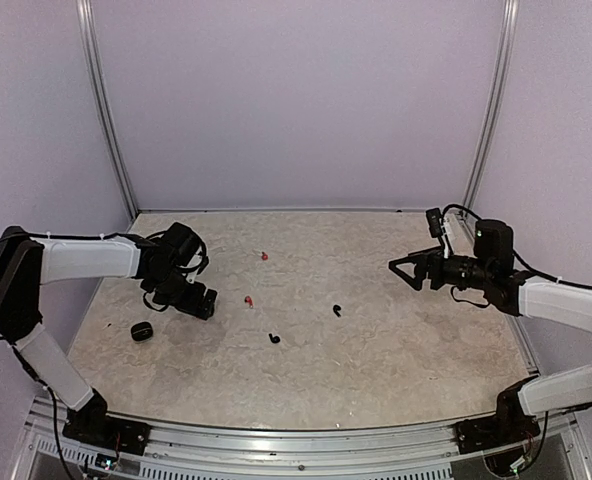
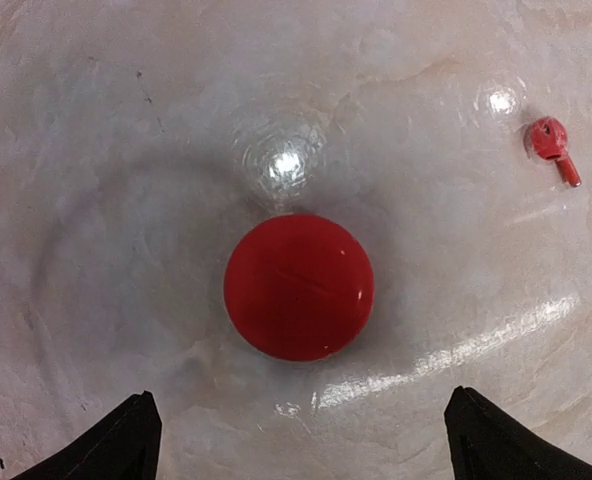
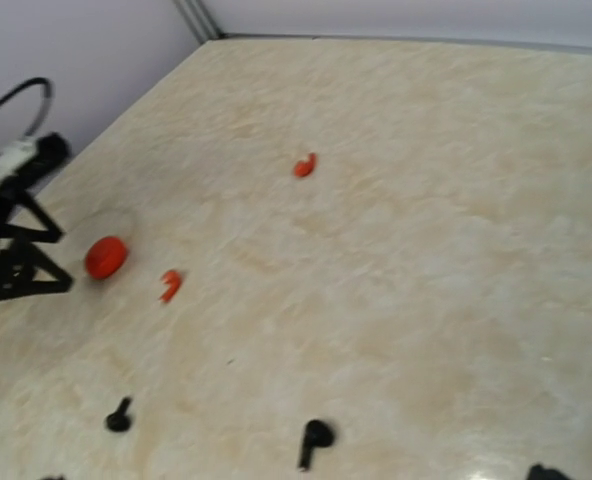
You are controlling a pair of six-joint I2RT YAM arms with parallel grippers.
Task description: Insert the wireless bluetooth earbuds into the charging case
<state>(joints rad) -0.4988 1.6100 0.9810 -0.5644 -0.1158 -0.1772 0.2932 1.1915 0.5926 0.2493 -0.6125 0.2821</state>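
Observation:
A closed round red charging case (image 2: 299, 287) lies on the table, centred just ahead of my open left gripper (image 2: 321, 440), which hovers over it and hides it in the top view. A red earbud (image 2: 553, 148) lies to its right; it also shows in the top view (image 1: 248, 300). A second red earbud (image 1: 264, 256) lies farther back. Two black earbuds (image 1: 274, 338) (image 1: 336, 310) lie mid-table. A black rounded case (image 1: 141, 331) sits near the left gripper (image 1: 198, 300). My right gripper (image 1: 404, 268) is open and empty, raised at the right.
The right wrist view shows the red case (image 3: 106, 257), both red earbuds (image 3: 169, 285) (image 3: 305, 166) and both black earbuds (image 3: 119, 416) (image 3: 316, 440) spread over the marble tabletop (image 3: 456, 250). Pale lavender walls close in the back and sides.

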